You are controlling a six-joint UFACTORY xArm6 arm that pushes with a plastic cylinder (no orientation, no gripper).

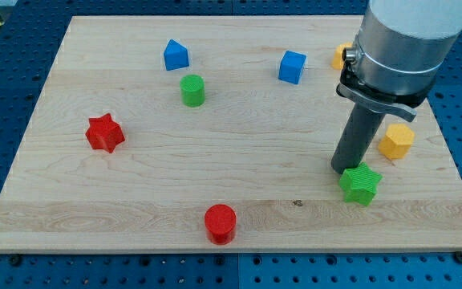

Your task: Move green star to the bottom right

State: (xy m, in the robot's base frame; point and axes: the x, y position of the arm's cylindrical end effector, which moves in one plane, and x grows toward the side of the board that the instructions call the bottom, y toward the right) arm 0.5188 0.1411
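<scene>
The green star (361,184) lies on the wooden board (239,217) at the view's lower right. My tip (342,168) stands right against the star's upper left side, touching it or nearly so. The dark rod rises from there to the grey arm body at the view's top right.
A yellow hexagon block (396,140) lies just above and right of the star. Another yellow block (342,56) is partly hidden behind the arm. A blue cube (292,67), a blue house-shaped block (176,55), a green cylinder (192,91), a red star (105,133) and a red cylinder (220,223) lie further left.
</scene>
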